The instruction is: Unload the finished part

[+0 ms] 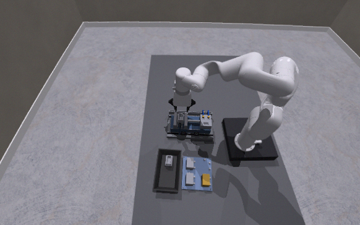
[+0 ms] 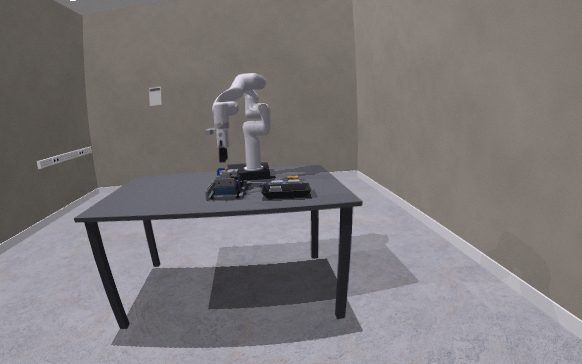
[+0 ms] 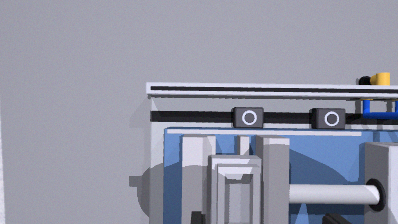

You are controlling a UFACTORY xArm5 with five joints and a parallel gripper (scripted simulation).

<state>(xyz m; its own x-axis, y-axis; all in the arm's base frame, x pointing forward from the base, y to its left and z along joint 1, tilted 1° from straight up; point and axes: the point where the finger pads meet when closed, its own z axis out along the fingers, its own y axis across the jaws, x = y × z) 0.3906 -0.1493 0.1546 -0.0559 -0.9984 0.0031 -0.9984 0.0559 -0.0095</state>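
Finished part [image 1: 180,120] sits clamped in the blue vise [image 1: 193,126], pocket up. From the top view, I read the gripper [image 1: 182,104] as directly above it, fingers spread and holding nothing; the black outfeed tray [image 1: 157,173] lies nearer the camera, well apart.

From the exterior view, the gripper [image 2: 222,155] hangs above the vise [image 2: 225,188] with a gap.

From the wrist view, the part [image 3: 239,190] lies straight below, long axis running away from me.
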